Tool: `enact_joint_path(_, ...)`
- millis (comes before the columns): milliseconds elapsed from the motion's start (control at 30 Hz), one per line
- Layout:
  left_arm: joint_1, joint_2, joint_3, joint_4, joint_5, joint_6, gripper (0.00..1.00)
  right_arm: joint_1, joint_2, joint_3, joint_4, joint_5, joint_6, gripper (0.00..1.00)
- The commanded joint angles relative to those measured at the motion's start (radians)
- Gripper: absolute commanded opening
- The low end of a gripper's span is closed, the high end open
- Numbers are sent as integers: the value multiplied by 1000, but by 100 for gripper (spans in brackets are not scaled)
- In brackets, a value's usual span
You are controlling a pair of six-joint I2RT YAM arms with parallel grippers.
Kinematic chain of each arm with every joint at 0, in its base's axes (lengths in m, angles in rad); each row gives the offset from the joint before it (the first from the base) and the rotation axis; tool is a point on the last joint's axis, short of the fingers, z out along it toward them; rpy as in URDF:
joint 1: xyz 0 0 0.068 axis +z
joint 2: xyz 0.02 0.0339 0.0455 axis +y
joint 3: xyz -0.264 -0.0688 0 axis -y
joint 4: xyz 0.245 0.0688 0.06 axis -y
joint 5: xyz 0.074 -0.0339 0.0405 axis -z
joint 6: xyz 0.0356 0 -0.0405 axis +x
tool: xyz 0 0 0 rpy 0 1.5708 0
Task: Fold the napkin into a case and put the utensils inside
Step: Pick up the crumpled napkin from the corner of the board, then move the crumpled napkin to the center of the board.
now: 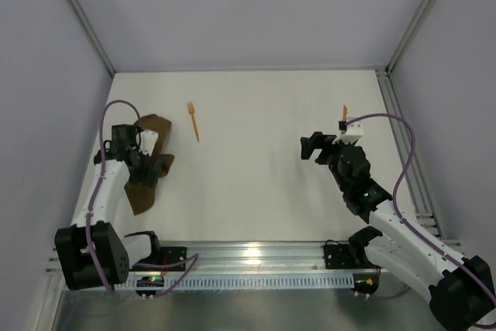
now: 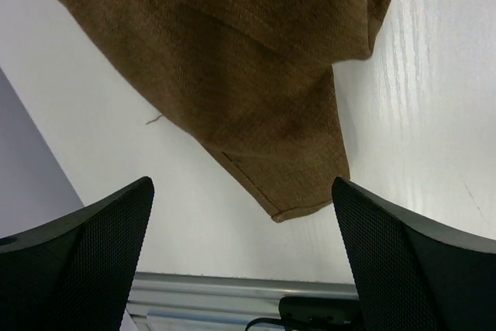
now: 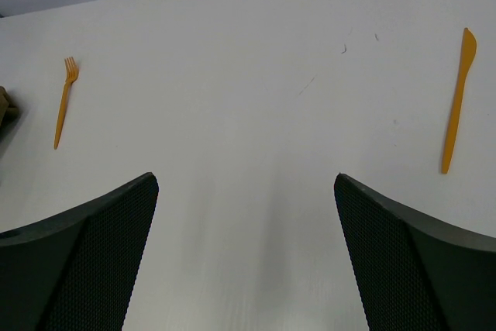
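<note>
Top view. Pale worktop (image 1: 256,184), two arms reaching in from the near edge. At far left, dark brown napkin (image 1: 142,194), rumpled and loosely bunched, in no neat fold. Left gripper (image 1: 147,157) low over the napkin, partly covering it. Whether touching the cloth, not clear from here. Just right of the napkin, well apart from it, small orange fork (image 1: 193,120), tines toward the far side. Across the worktop at right, orange knife (image 1: 345,112), mostly hidden behind the right wrist. Right gripper (image 1: 308,147) pointing left over bare worktop between the two utensils, near the knife and well apart from the fork.

Left wrist view. Both fingers spread wide at the bottom corners, nothing between them. Ahead, a drooping corner of brown cloth with a stitched hem, lying on white worktop. Metal rail along the bottom edge.

Right wrist view. Fingers again spread wide and empty. Fork at far left, knife at far right, both flat on the worktop, a sliver of brown cloth at the left edge.

Progress, as a judgement: at the very start. No case formed, neither utensil picked up. Left to do: flattening the napkin, folding it into a narrow case, then fetching fork and knife and sliding both inside.
</note>
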Motion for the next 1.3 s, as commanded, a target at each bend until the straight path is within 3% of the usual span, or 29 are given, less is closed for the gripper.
enact_joint_path(0,1,77,32,142,-2,-7,99,6,14,26,21,-13,6,99)
enact_joint_path(200,1,295,131,293,67,-54,99,6,39,33,16,-21,13,99)
enact_joint_path(267,2,335,155,320,90,-58,95,6,40,35,12,-27,13,99)
enact_joint_path(333,1,387,164,327,90,-44,71,6,39,35,5,-27,13,99)
enact_joint_path(367,2,395,170,327,125,-41,43,6,37,35,2,-29,13,99)
enact_joint_path(400,2,397,172,319,148,-35,27,6,37,36,1,-30,13,99)
enact_joint_path(433,1,374,171,314,162,-31,0,6,37,38,-4,-32,12,99)
enact_joint_path(600,1,142,169,221,323,-7,0,6,37,50,-11,-59,3,99)
enact_joint_path(733,-29,-69,262,9,414,5,0,6,53,88,-22,-94,-8,99)
enact_joint_path(867,-160,-183,390,-103,429,-25,0,6,91,165,-53,-185,-40,99)
enact_joint_path(1067,-392,-36,612,-212,371,-111,0,1,266,409,-255,-352,-50,100)
enact_joint_path(1267,-614,301,729,-149,343,-72,0,-20,294,481,-389,-296,-34,99)
